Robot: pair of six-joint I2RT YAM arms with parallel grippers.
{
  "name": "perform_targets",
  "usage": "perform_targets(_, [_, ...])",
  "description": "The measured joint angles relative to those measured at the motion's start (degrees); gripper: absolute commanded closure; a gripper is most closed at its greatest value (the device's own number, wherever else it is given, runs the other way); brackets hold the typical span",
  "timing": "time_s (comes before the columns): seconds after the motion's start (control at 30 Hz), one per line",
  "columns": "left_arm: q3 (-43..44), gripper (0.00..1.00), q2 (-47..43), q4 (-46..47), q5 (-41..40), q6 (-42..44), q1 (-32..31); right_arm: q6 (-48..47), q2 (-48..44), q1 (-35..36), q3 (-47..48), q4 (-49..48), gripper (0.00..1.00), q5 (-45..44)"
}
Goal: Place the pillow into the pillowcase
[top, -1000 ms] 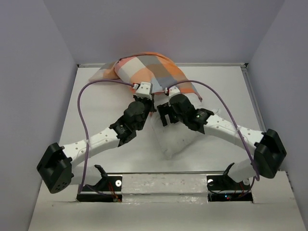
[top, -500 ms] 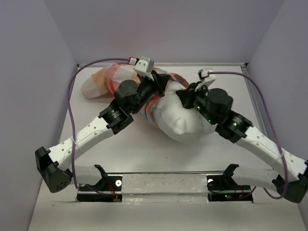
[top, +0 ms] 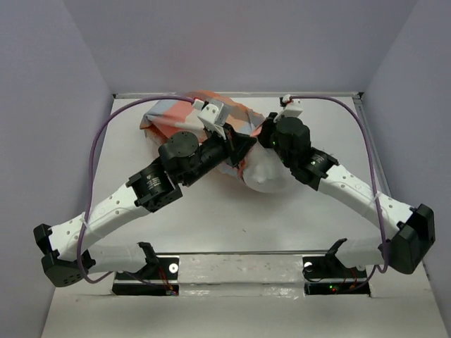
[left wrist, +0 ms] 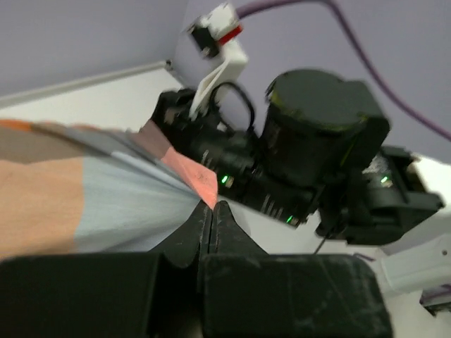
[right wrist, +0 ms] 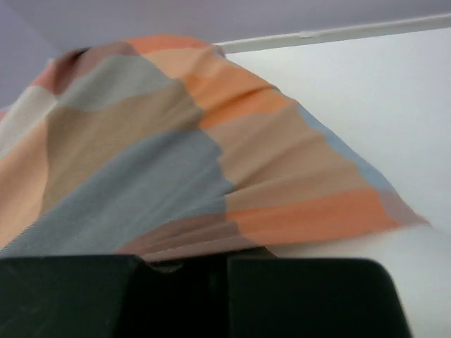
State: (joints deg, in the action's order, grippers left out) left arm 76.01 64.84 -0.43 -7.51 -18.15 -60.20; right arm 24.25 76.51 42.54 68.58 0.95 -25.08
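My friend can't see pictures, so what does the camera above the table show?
Two robot arms reach in, the left gripper and the right gripper meeting on the orange-and-grey checked pillowcase at the far side of the table. Part of the white pillow bulges out beside it, toward the arms.

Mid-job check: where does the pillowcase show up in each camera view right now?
Top external: the pillowcase is bunched at upper centre.
Left wrist: the pillowcase fills the left half, with a corner pinched in the left gripper.
Right wrist: the pillowcase covers the left and centre, its pleats running to the bottom edge.
Shared landmark: the table's white rim, beyond the fabric in every view.
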Motion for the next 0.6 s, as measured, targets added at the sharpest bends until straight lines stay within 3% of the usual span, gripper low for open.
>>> perform_targets(0.1, [-2.9,1.0,-1.6,-1.5,0.6,-1.4,-0.4,-0.7,-5.4,-1.7,-2.9,5.7,1.0,-3.5])
perform_targets(0.2, [-2.4,1.0,-1.7,1.2,4.0,-2.8,-2.1,-1.5,-17.2,-1.8,-3.7,8.1,1.0,-5.5])
perform_targets(0.33, [6.7,1.0,2.4,3.5,9.6,-4.0,-3.5,-2.5,-26.1,1.9,-3.7,4.4,1.0,-10.6])
perform_targets(0.47, [11.3,1.0,6.6,4.3,10.1,-4.4,-4.8,-1.8,-16.4,2.5,-0.5,-1.7,1.0,-11.8])
perform_targets(0.57, [1.2,1.0,3.8,3.7,3.7,-4.3,-5.6,1.5,-2.4,-4.6,0.3,-6.3,1.0,-1.6])
perform_targets(0.6, [-5.9,1.0,1.5,4.8,1.4,-4.8,-5.6,2.2,1.1,-6.4,0.0,-6.7,1.0,0.8])
